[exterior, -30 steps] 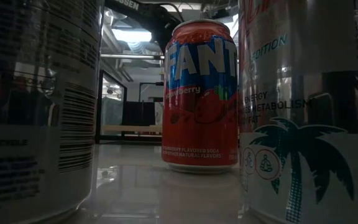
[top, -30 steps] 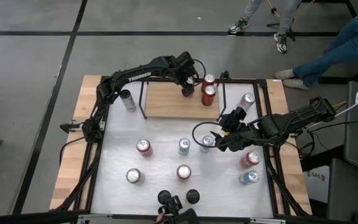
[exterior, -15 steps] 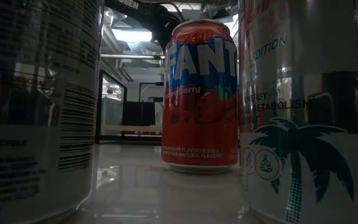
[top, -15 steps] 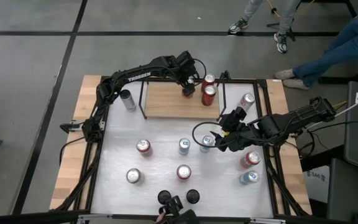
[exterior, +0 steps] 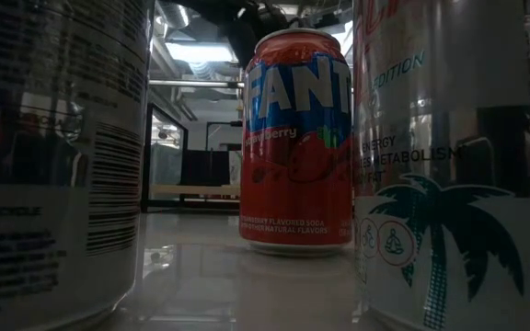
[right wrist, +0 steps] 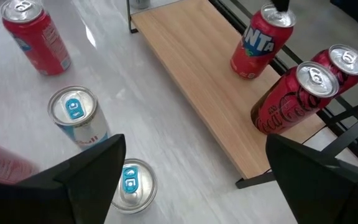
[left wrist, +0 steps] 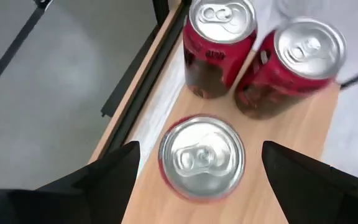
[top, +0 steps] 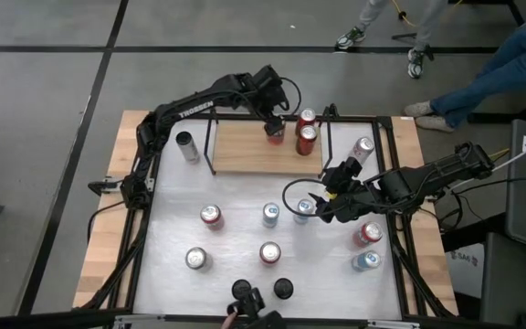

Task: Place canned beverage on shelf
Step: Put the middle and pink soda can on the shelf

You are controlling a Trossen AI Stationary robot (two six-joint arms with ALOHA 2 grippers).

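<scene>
A red Fanta can (left wrist: 201, 158) stands upright on its base on the light-wood shelf (top: 245, 151), left of two other red cans (top: 306, 130). My left gripper (top: 274, 126) hovers just above it, open, one finger on either side of the can top and clear of it. The right wrist view shows the can (right wrist: 261, 40) standing free on the board. My right gripper (top: 320, 203) is open high over the white table, well above a light-blue can (right wrist: 131, 183) that stands untouched.
Several more cans stand on the white table (top: 236, 196): red ones (top: 211, 216), blue ones (top: 270, 215), a silver one (top: 187, 146) left of the shelf and one (top: 362, 148) right of it. Black shelf rods (top: 211, 146) stand at the board's ends. A person's legs (top: 482, 78) show beyond the far right corner.
My left gripper has gone up and a little toward the far edge, off the red Fanta can, which stays standing on the shelf. My right arm has kept still.
</scene>
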